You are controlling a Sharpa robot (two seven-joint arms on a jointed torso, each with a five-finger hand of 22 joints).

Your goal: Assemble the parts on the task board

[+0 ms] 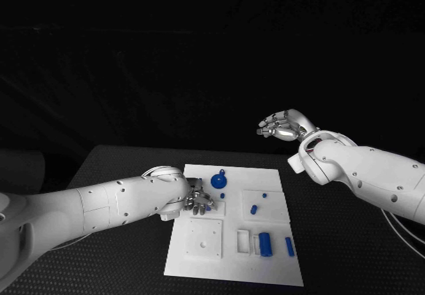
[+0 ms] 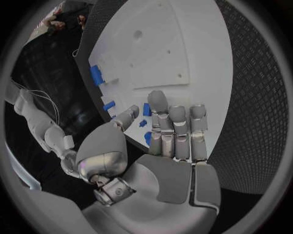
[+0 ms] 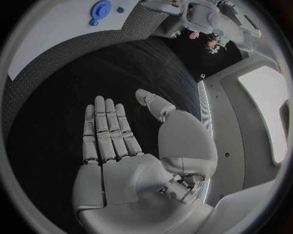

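Observation:
The white task board lies in the middle of the black table. On it are a round blue disc, a blue cylinder and several small blue pieces. My left hand hovers over the board's left part, near the disc. Its fingers are stretched out with the thumb apart, and small blue pieces lie on the board just beside the fingertips. My right hand is raised beyond the board's far right corner, holding nothing, its fingers partly curled.
The black table stretches out on both sides of the board. A square raised plate and a slotted block sit in the board's near half. The board and disc lie far off from the right hand.

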